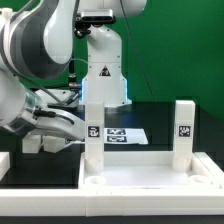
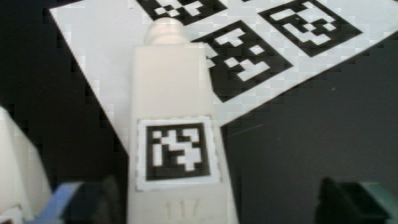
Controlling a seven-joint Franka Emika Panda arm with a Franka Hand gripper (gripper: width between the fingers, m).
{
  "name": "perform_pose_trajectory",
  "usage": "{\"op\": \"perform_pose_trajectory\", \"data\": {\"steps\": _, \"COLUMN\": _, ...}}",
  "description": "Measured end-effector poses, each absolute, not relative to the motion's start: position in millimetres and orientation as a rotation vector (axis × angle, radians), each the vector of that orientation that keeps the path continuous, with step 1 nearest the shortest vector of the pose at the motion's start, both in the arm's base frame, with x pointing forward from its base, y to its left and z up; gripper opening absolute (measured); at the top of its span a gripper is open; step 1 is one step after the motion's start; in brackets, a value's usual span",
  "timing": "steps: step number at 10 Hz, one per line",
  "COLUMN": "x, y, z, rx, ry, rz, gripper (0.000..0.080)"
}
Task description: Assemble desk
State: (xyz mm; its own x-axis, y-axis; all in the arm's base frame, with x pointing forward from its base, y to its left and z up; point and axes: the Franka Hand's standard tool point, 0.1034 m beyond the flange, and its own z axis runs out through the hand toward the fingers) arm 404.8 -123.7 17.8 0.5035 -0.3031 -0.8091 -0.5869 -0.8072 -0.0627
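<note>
The white desk panel (image 1: 150,172) lies at the front with two white tagged legs standing upright in it, one (image 1: 93,135) toward the exterior view's left and one (image 1: 184,130) toward its right. A third white leg (image 2: 173,120) with a square tag shows in the wrist view, its narrow tip pointing toward the marker board (image 2: 267,45). My gripper (image 2: 214,205) straddles this leg's near end. One finger (image 2: 80,202) sits close beside it and the other finger (image 2: 356,200) stands well apart. The jaws are open. In the exterior view the gripper (image 1: 60,138) is low at the left.
The marker board (image 1: 125,135) lies on the black table behind the panel. The arm's base (image 1: 103,75) stands at the back. Another white part (image 2: 18,165) shows at the wrist view's edge beside the leg.
</note>
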Motion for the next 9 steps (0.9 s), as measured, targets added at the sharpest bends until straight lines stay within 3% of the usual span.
{"op": "perform_pose_trajectory", "data": {"steps": 1, "x": 404.8, "y": -123.6, "z": 17.8, "rx": -2.421, "ry": 0.744, "rz": 1.207, "gripper": 0.0442}}
{"op": "perform_pose_trajectory", "data": {"steps": 2, "x": 404.8, "y": -123.6, "z": 17.8, "rx": -2.421, "ry": 0.744, "rz": 1.207, "gripper": 0.028}}
{"op": "perform_pose_trajectory", "data": {"steps": 9, "x": 405.4, "y": -123.7, "z": 19.2, "rx": -2.421, "ry": 0.743, "rz": 1.205, "gripper": 0.0282}}
